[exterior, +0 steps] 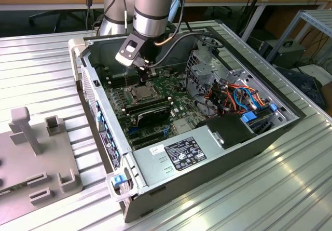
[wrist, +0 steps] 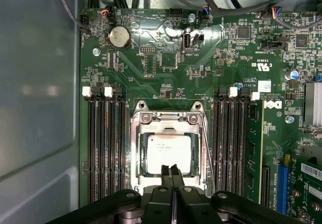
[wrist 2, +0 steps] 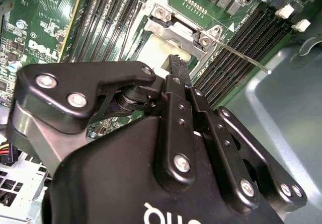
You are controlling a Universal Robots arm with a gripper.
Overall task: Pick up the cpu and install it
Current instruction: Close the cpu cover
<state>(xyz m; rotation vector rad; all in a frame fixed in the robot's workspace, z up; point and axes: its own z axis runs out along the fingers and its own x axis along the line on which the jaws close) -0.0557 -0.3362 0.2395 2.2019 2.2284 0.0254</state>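
The cpu (wrist: pixel 168 151) is sitting flat inside the socket frame (wrist: pixel 168 117) at the middle of the motherboard (wrist: pixel 166 68), between the two banks of memory slots (wrist: pixel 106 143), within the open computer case (exterior: pixel 244 161). The pincer (wrist: pixel 171 171) is hanging directly over it, jaws pressed together to a narrow point and gripping nothing visible. In the first wrist view the fingertips (wrist: pixel 165 170) are overlapping the cpu edge facing away from the coin cell (wrist: pixel 119 36). The rest of the chip is lying beyond the tips, toward that cell. The cpu is square, so no long axis is governing approach. Contact between tips and metal top cannot be determined.
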